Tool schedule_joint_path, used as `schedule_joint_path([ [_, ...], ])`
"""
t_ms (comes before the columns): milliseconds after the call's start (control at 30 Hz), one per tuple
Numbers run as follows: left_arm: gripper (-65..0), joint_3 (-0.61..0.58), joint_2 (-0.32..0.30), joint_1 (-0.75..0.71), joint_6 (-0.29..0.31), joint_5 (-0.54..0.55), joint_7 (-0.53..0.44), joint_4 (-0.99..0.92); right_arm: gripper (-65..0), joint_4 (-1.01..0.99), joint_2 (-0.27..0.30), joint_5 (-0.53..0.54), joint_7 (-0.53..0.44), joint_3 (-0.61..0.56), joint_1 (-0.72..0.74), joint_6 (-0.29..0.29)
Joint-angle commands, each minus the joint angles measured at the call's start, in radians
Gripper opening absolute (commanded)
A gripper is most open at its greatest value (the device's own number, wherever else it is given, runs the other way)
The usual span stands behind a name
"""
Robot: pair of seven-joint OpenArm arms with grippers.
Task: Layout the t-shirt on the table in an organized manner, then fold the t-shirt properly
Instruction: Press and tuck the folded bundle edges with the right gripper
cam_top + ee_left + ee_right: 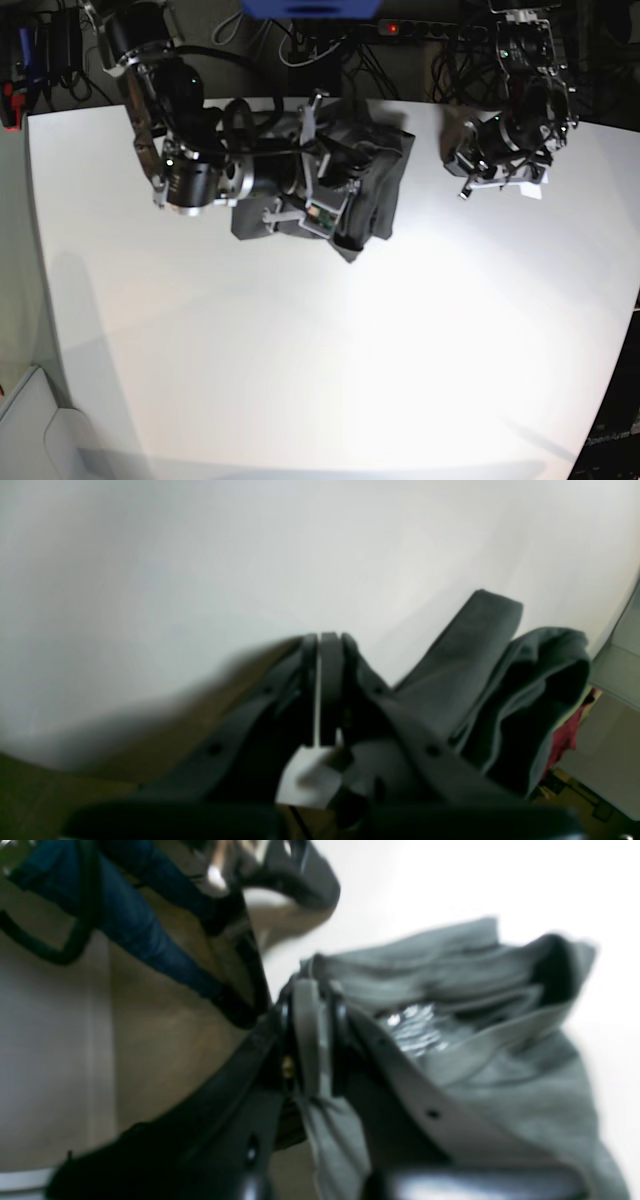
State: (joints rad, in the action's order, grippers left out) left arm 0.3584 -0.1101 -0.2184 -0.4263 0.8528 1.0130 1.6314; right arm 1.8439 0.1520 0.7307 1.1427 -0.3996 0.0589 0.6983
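Observation:
The dark grey t-shirt (385, 185) lies bunched in a heap near the far edge of the white table (300, 360). My right gripper (312, 990) is shut on a fold of its cloth, which hangs down between the fingers, and the rest of the t-shirt (480, 1040) spreads to the right. From the base camera that right gripper (315, 108) sits over the heap's middle. My left gripper (330, 641) is shut with nothing in it, held over bare table, and the t-shirt (500, 680) lies apart to its right. The base camera shows the left gripper (466, 185) right of the heap.
Cables and a power strip (440, 30) run behind the table's far edge. Blue jeans legs (150, 935) and the floor show beyond the edge by my right gripper. A small white tag (530, 186) sits on the left arm's wrist.

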Motion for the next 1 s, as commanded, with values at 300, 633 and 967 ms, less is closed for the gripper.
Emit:
schedule_joint_path([
  [300,-63.8,0.003,-0.018,-0.014,-0.009,0.016,0.002,0.051,-62.5,-0.186,0.004,0.010,-0.065,0.149,0.038,0.000],
  [633,-63.8,0.003,-0.020,-0.031,-0.009,0.016,0.005,0.162,-62.5,-0.344,0.014,0.010,-0.181,0.031,0.071,0.000],
  [967,-63.8,0.000,-0.013,-0.022,-0.009,0.016,0.010,0.238,-62.5,-0.456,0.033,-0.046,-0.326,-0.117,0.071,0.000],
])
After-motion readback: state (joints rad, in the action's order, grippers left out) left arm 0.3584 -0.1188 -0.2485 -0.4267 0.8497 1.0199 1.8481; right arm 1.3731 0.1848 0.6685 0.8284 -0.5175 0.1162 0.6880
